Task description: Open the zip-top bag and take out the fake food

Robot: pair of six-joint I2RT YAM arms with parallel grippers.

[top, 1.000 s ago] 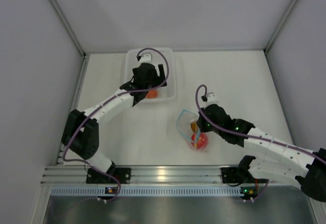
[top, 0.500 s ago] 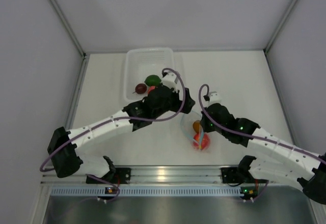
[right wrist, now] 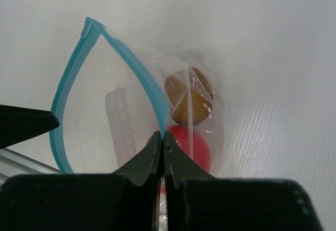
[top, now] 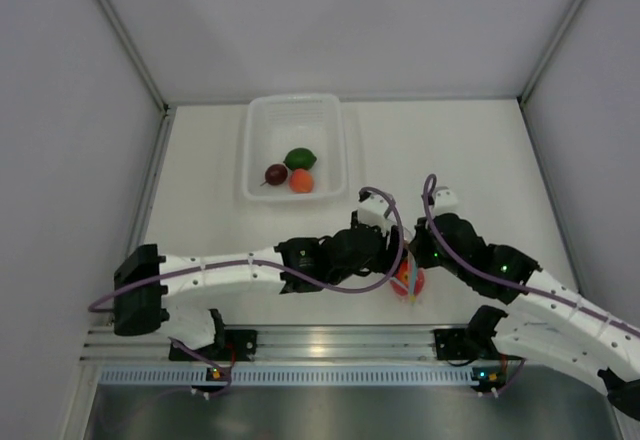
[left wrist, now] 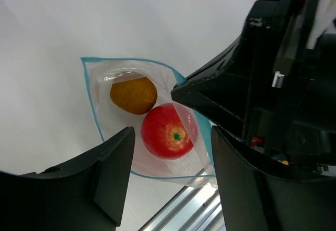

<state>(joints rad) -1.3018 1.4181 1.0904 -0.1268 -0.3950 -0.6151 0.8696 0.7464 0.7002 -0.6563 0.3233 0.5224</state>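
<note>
Across the desk (top: pixel 200 190) first: swings the left arm (top: pixel 230 270) away from the white tub (top: pixel 262 110) at the far side and down beside the right arm (top: pixel 540 295). A second ago, parked over that tub; now, right above the zip-top bag (left wrist: pixel 113 76) near the front rail. Reads as one more delivery done and the next fetch starting. Finds the bag lying on the desk, mouth gaping, teal strip curled wide. Pinches one lip of it in the right gripper (right wrist: pixel 161 139), clamped tight on the plastic, propping the mouth. Hangs the left gripper (left wrist: pixel 171 136) over the opening, fingers (left wrist: pixel 113 178) spread well apart, nothing between them. Counts three of the fake food in the tub: green fruit (top: pixel 299 158), dark maroon fruit (top: pixel 276 173), orange fruit (top: pixel 301 181). Leaves two inside the bag, side by side: red fruit (left wrist: pixel 168 134) straight under the left gripper, brownish-orange fruit (left wrist: pixel 133 94) just beyond. Looks past halfway; calls for a clean drop onto the red fruit without snagging the film.
</note>
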